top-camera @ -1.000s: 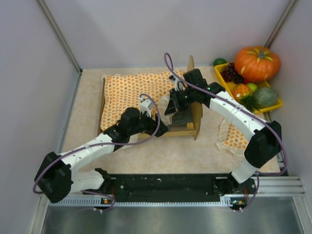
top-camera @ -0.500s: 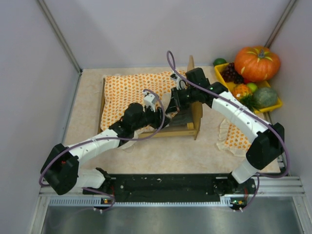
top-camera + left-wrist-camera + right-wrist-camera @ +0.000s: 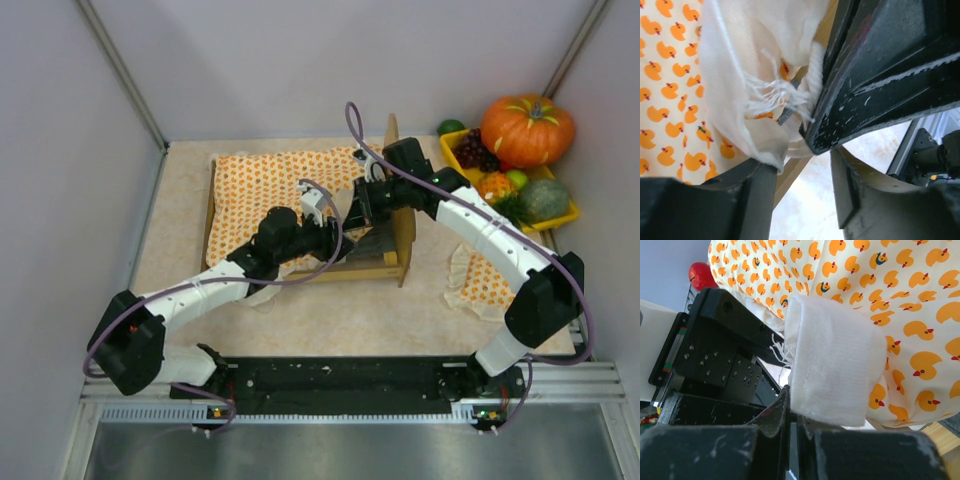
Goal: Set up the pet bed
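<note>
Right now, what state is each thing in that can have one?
Bed: upright, headboard standing.
Bedspread: laid over the bed, one edge pinched.
Pillow: on the table, outside the bed.
Left gripper: open, beside the bedspread's frayed edge.
Right gripper: shut on the bedspread's white edge.

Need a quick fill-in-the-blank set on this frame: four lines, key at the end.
1. The cream fabric bedspread on the light-wood rectangular pet bed is printed with orange ____.
2. The right gripper has its jaws ____ on that bedspread's white edge.
3. The big orange pumpkin sits at the far ____ corner of the beige table.
4. The dark grapes lie in a ____ plastic tray.
Missing: ducks; shut; right; yellow.
</note>
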Controlling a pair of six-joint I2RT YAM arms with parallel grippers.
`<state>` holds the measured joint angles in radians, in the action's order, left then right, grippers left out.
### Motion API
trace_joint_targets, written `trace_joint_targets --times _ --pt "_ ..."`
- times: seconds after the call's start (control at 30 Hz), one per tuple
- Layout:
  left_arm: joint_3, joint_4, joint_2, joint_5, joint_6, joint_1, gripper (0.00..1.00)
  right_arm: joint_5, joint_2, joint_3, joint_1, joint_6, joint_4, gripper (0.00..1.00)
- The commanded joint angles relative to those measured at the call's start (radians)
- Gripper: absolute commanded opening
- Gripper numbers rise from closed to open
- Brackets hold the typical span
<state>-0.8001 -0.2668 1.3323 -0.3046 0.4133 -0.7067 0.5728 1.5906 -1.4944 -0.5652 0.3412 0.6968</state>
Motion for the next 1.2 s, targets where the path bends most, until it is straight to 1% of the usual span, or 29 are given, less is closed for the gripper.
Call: trace_joint_targets --times 0.0,0.07,0.13,0.23,0.3,0.37,0.43,0.57,0.7,0.83,1.17 --pt "0.031 0.053 -0.094 0.071 -0.014 0.0 0.57 0.006 -0.031 -0.035 0.019 -0.01 -0.023 0.0" --pt "0.064 0.093 -0.174 0.126 -0.021 0.0 0.62 0.004 -0.03 -0.033 0.024 -0.011 -0.023 0.0" --pt "0.093 0.144 -0.254 0.148 -0.021 0.0 0.64 0.004 -0.027 -0.033 0.024 -0.014 -0.023 0.0" --pt "0.122 0.123 -0.33 0.131 0.015 0.0 0.65 0.005 -0.027 -0.03 0.025 -0.014 -0.023 0.0" --pt "0.13 0.081 -0.341 0.076 0.056 0.0 0.65 0.004 -0.027 -0.03 0.028 -0.014 -0.022 0.0" --pt "0.121 0.014 -0.325 0.038 0.08 -0.002 0.65 0.004 -0.027 -0.032 0.028 -0.014 -0.023 0.0" --pt "0.102 -0.043 -0.276 -0.008 0.094 0.0 0.65 0.007 -0.027 -0.035 0.028 -0.014 -0.023 0.0" --pt "0.059 -0.1 -0.18 -0.054 0.093 -0.004 0.65 0.004 -0.032 -0.036 0.03 -0.011 -0.023 0.0" --pt "0.039 -0.141 -0.104 -0.054 0.087 -0.004 0.64 0.006 -0.035 -0.038 0.03 -0.008 -0.023 0.0" --pt "0.038 -0.163 -0.078 -0.024 0.07 -0.002 0.64 0.007 -0.044 -0.035 0.03 -0.004 -0.023 0.0" --pt "0.004 -0.195 -0.01 -0.019 0.055 -0.002 0.61 0.002 -0.061 -0.02 0.028 -0.005 -0.023 0.0"
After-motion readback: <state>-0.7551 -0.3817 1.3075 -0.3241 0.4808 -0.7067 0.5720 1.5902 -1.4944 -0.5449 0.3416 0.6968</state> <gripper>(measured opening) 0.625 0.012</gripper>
